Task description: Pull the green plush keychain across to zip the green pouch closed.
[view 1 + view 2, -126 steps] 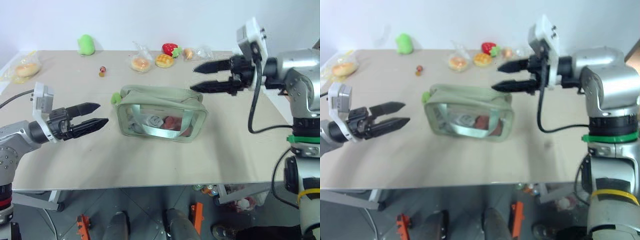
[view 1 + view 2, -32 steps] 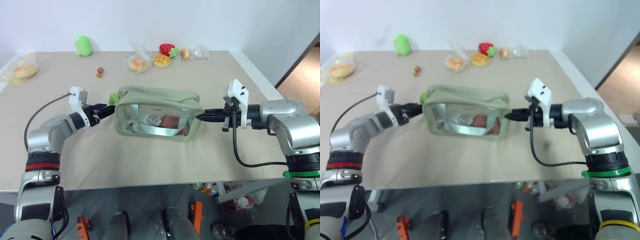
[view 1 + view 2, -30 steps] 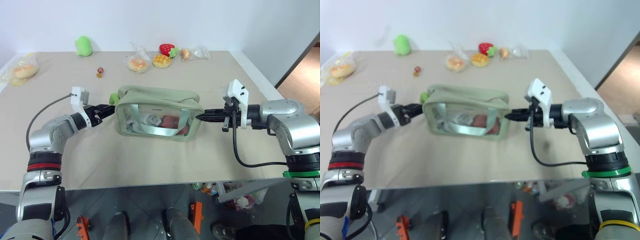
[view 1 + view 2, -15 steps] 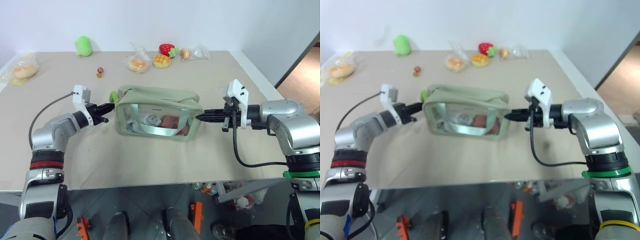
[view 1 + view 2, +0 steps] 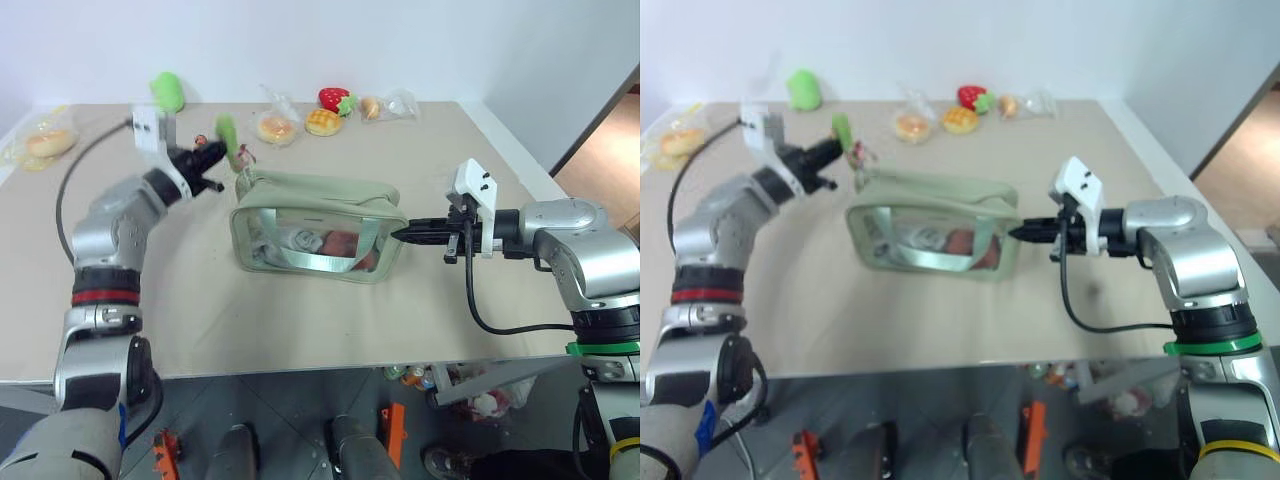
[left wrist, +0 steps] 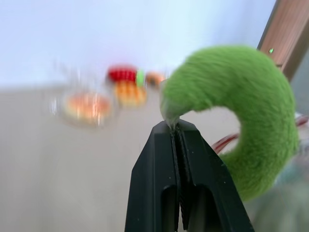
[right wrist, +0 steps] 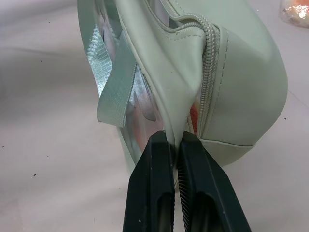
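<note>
Since the frame a second before, my left tool (image 5: 213,153) had closed on the green plush keychain (image 5: 227,130) and lifted it off the table (image 5: 300,320), up and away from the far-left corner of the green pouch (image 5: 318,226); the pouch's left end had tipped up a little with it. In the left wrist view the two black fingers (image 6: 159,164) were pressed together on one tip of the curled plush, a thin hold by my judgement. The short pinkish cord ran down from the plush to the zipper pull at the pouch's left end. The pouch itself sat mid-table, clear window toward me, strap draped across the front.

On the right, my right tool (image 5: 412,232) was clamped on a fold of fabric at the pouch's right end, just below where the zipper track curves down, as the right wrist view showed.

To do this pull well, I judged I should bring the plush low and draw it along the zipper line toward the right tool, not upward, keeping the anchor firm so the track stayed taut. Too steep a pull risked the plush slipping out.
</note>
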